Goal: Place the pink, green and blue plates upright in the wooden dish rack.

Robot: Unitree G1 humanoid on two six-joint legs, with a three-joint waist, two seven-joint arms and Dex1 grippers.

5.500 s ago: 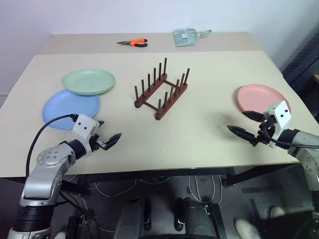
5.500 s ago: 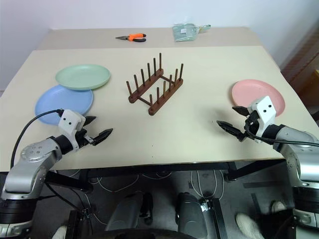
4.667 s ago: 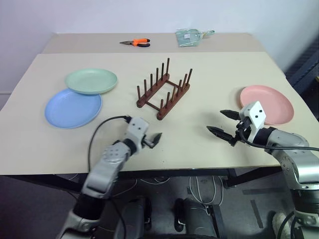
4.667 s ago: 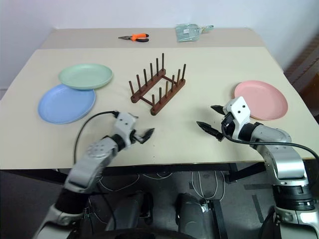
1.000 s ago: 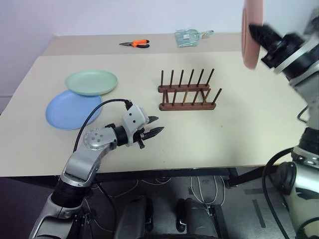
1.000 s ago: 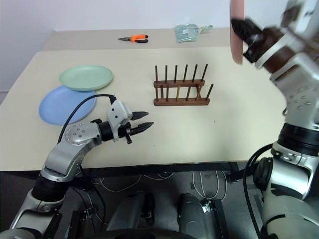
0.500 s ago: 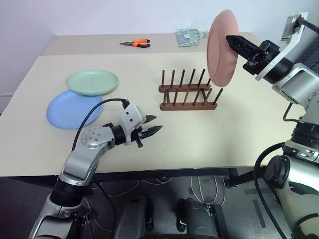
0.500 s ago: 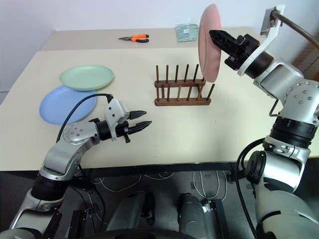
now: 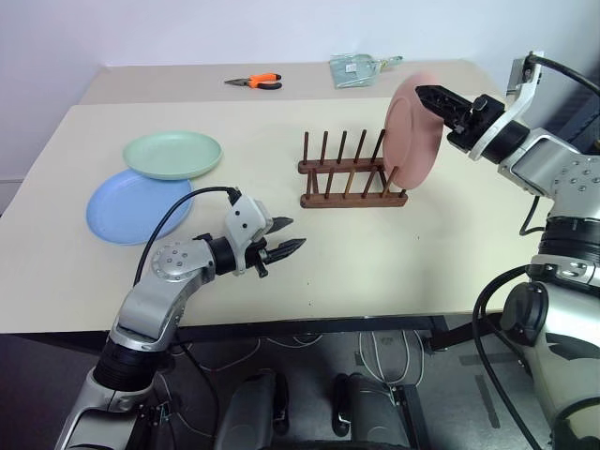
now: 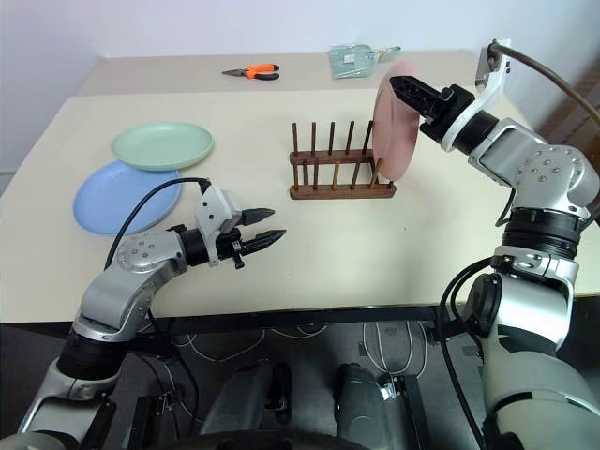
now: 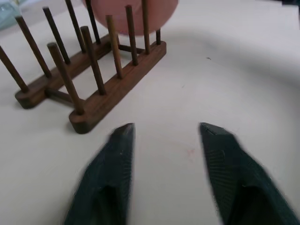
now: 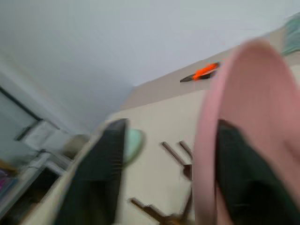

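Note:
The pink plate (image 9: 412, 139) stands upright at the right end of the wooden dish rack (image 9: 349, 178), its lower edge down among the last pegs. My right gripper (image 9: 429, 97) is at the plate's top rim, open, with the rim (image 12: 206, 140) between its spread fingers and one finger clear of it. The green plate (image 9: 173, 153) lies flat at the left, overlapping the blue plate (image 9: 134, 206). In front of the rack my left gripper (image 9: 292, 234) hovers low over the table, open and holding nothing; the left wrist view shows the rack (image 11: 89, 89) ahead of it.
Orange-handled pliers (image 9: 253, 82) and a clear plastic packet (image 9: 356, 67) lie on the far table. Bare tabletop (image 9: 375, 253) stretches between the rack and the near edge, and to the rack's right.
The right arm has set the pink plate's lower edge into the rack's right end, and its fingers have parted. The left gripper's fingers have drawn closer together; that arm stayed put.

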